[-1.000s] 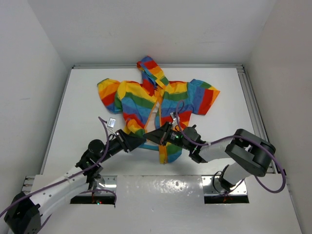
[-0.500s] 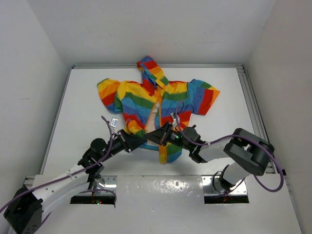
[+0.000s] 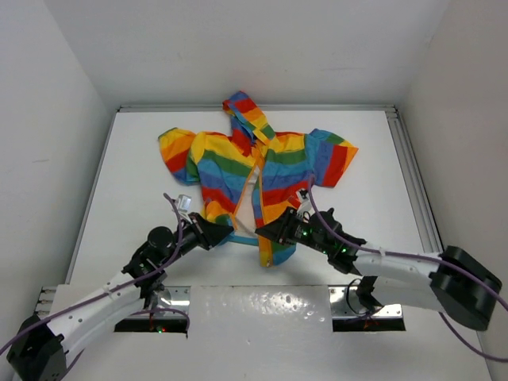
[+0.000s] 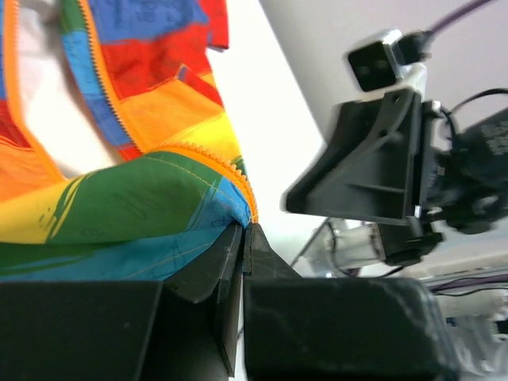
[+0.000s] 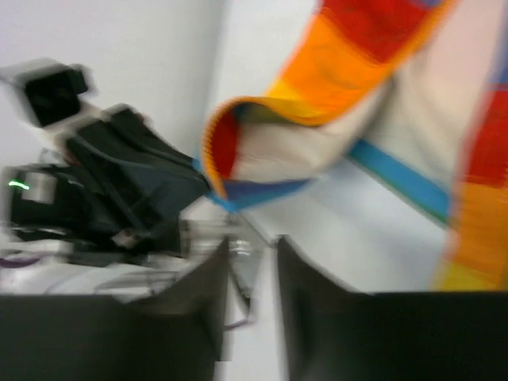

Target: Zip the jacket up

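I see one jacket (image 3: 274, 163), front unzipped, flat on the white table (image 3: 135, 175). Of my two grippers, the left gripper (image 4: 244, 236) is closed, pinching its bottom hem corner. The right gripper (image 5: 252, 248) has its fingers apart and holds nothing.

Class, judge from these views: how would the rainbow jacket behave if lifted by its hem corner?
Probably floppy: the jacket folds and curls where the left gripper pinches its hem. Likely light: thin cloth, lying flat on the table. Pushed, it would probably bunch, not slide.
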`<state>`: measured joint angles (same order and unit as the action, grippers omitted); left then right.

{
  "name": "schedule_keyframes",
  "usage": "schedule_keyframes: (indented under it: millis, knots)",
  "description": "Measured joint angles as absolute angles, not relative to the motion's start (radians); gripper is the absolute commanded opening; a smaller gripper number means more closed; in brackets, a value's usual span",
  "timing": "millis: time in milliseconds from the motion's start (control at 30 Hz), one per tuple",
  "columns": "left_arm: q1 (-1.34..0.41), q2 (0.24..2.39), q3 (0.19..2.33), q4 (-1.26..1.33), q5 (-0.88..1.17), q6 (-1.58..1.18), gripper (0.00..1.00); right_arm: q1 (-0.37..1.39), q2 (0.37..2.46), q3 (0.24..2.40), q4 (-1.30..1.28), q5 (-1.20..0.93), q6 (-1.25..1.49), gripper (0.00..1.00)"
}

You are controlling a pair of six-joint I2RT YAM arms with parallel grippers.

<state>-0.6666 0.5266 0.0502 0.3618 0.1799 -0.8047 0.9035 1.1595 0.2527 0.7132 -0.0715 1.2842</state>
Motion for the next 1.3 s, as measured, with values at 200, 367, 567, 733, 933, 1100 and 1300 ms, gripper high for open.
schedule_keyframes:
  millis: [200, 367, 567, 733, 933, 1100, 1300]
  knots:
    - [-0.667, 0.570, 0.050, 0.399, 0.154, -0.722, 0.00, 0.946, 0.987, 0.269, 0.239, 0.056, 1.120, 0.00]
    - [-0.667, 0.603, 0.051, 0.422, 0.149, -0.664, 0.00, 1.019, 1.040, 0.302, -0.015, 0.146, 1.048, 0.00]
    - [-0.667, 0.624, 0.073, 0.411, 0.126, -0.609, 0.00, 1.080, 1.196, 0.412, -0.123, 0.223, 0.993, 0.03]
    - [-0.667, 0.632, 0.074, 0.412, 0.121, -0.599, 0.00, 1.097, 1.245, 0.475, -0.149, 0.278, 0.966, 0.24]
    - [-0.667, 0.634, 0.074, 0.412, 0.123, -0.595, 0.00, 1.123, 1.327, 0.535, -0.199, 0.321, 0.956, 0.31]
    - [-0.667, 0.625, 0.074, 0.407, 0.126, -0.595, 0.00, 1.148, 1.361, 0.547, -0.245, 0.363, 0.958, 0.36]
    - [-0.667, 0.612, 0.074, 0.407, 0.130, -0.596, 0.00, 1.180, 1.409, 0.573, -0.284, 0.405, 0.963, 0.40]
